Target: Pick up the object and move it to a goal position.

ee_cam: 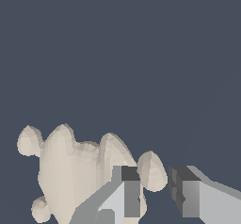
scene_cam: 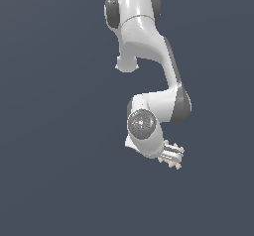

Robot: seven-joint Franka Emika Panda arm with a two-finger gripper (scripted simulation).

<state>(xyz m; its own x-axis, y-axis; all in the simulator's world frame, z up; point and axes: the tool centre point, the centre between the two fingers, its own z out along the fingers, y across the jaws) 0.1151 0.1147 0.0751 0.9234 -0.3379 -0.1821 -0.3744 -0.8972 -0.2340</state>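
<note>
No writing shows; the tool (ee_cam: 156, 195) straddles a knob of the object (ee_cam: 70, 171).

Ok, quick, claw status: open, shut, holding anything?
Claw: open, holding nothing; one knob of the beige object sits between its fingers, ungripped.

The object (ee_cam: 70, 171) is a cream, lumpy, turtle-ish blob with short knobby bits round its edge, lying flat, partly hidden under the hand (ee_cam: 155, 192).
</note>
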